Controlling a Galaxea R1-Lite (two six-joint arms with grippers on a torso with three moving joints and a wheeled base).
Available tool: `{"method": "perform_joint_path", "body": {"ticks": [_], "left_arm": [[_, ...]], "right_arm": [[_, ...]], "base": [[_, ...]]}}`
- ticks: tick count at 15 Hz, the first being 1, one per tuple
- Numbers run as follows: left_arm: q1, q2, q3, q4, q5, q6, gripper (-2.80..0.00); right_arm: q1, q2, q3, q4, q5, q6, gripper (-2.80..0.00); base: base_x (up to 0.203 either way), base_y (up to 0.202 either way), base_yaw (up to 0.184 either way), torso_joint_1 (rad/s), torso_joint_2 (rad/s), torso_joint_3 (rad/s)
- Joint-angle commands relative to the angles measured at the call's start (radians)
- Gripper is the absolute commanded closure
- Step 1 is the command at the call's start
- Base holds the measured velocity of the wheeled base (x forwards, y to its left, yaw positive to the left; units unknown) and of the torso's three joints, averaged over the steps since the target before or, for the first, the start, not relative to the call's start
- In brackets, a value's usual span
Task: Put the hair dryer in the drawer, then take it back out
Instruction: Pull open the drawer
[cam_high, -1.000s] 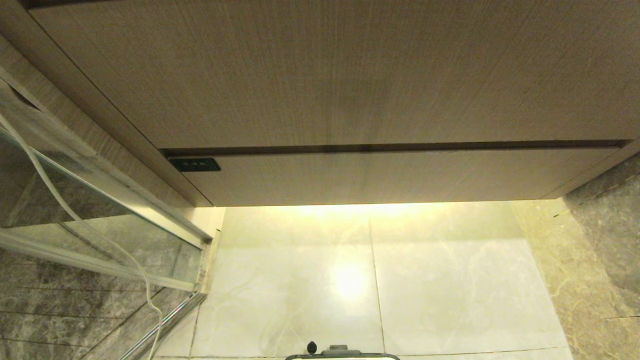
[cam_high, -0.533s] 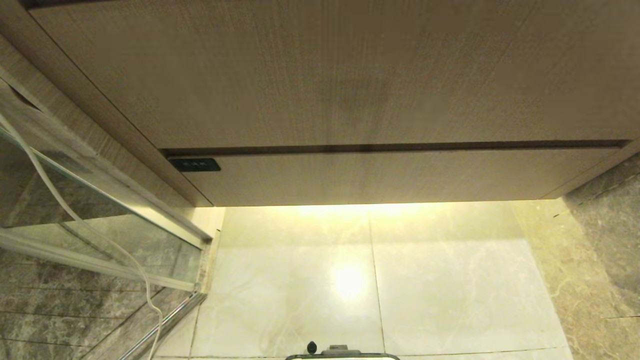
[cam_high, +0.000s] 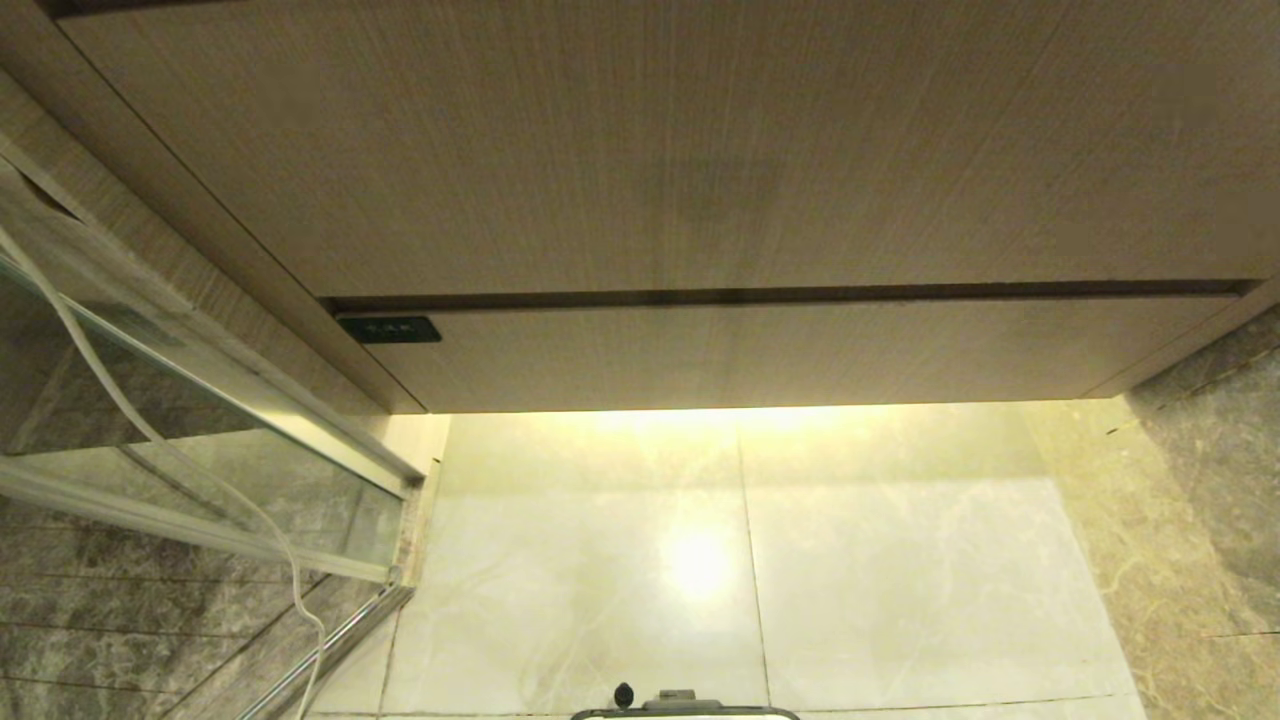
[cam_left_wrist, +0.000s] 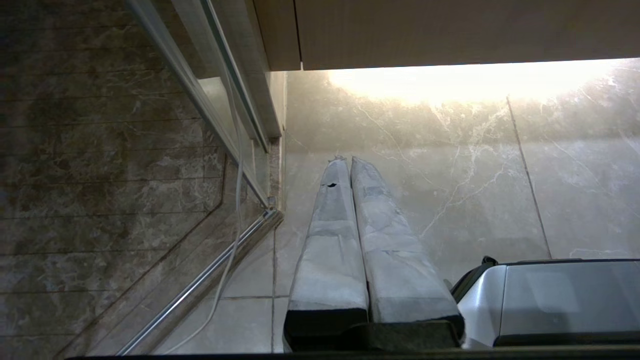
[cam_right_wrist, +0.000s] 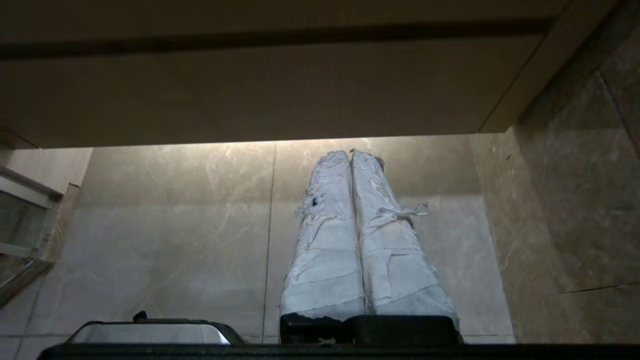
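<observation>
**Drawer shut, no hair dryer anywhere: looks like the very start**

So the robot is parked in front of a wood-grain cabinet, looking down at it. The drawer (cam_high: 760, 350) is the shallow strip at the bottom, under the taller panel (cam_high: 650, 150), and it's fully pushed in, front flush with only a thin dark gap above it. There's a small black label with writing at its left end and a warm light glowing on the marble floor (cam_high: 850, 560) underneath.

The hair dryer isn't visible in any view, so no telling where it sits. A white cord (cam_high: 150, 430) runs down by the glass shower door (cam_high: 200, 470), but what it belongs to is unclear.

Both grippers are empty with their taped fingers pressed together: the left gripper (cam_left_wrist: 345, 159) hangs low over the floor near the door, the right gripper (cam_right_wrist: 350, 152) points toward the drawer's underside.

Judging by that, nothing is done yet: opening, putting in, taking out all remain.
</observation>
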Motion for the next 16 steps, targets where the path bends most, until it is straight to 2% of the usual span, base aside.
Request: {"method": "perform_joint_path", "body": {"ticks": [1, 3, 7, 9, 11, 12, 14, 15, 16], "left_arm": [[0.0, 0.0, 0.002, 0.0, 0.0, 0.0, 0.0], [0.0, 0.0, 0.002, 0.0, 0.0, 0.0, 0.0], [0.0, -0.001, 0.001, 0.0, 0.0, 0.0, 0.0], [0.0, -0.001, 0.002, 0.0, 0.0, 0.0, 0.0], [0.0, 0.0, 0.0, 0.0, 0.0, 0.0, 0.0], [0.0, 0.0, 0.002, 0.0, 0.0, 0.0, 0.0], [0.0, 0.0, 0.002, 0.0, 0.0, 0.0, 0.0], [0.0, 0.0, 0.002, 0.0, 0.0, 0.0, 0.0], [0.0, 0.0, 0.002, 0.0, 0.0, 0.0, 0.0]], "right_arm": [[0.003, 0.361, -0.301, 0.102, 0.01, -0.002, 0.0], [0.021, 0.624, -0.492, 0.192, 0.029, -0.014, 0.0], [0.127, 1.08, -0.812, 0.4, 0.058, -0.071, 0.0], [0.163, 1.203, -0.888, 0.532, 0.072, -0.174, 0.0], [0.181, 1.273, -0.904, 0.58, 0.078, -0.22, 0.0], [0.192, 1.29, -0.888, 0.588, 0.076, -0.231, -2.8], [0.195, 1.305, -0.868, 0.59, 0.069, -0.263, -2.8], [0.196, 1.335, -0.863, 0.581, 0.065, -0.35, -2.8], [0.197, 1.36, -0.853, 0.565, 0.062, -0.473, -2.8]], "base": [[0.0, 0.0, 0.0, 0.0, 0.0, 0.0], [0.0, 0.0, 0.0, 0.0, 0.0, 0.0], [0.0, 0.0, 0.0, 0.0, 0.0, 0.0], [0.0, 0.0, 0.0, 0.0, 0.0, 0.0], [0.0, 0.0, 0.0, 0.0, 0.0, 0.0], [0.0, 0.0, 0.0, 0.0, 0.0, 0.0], [0.0, 0.0, 0.0, 0.0, 0.0, 0.0], [0.0, 0.0, 0.0, 0.0, 0.0, 0.0], [0.0, 0.0, 0.0, 0.0, 0.0, 0.0]]}}
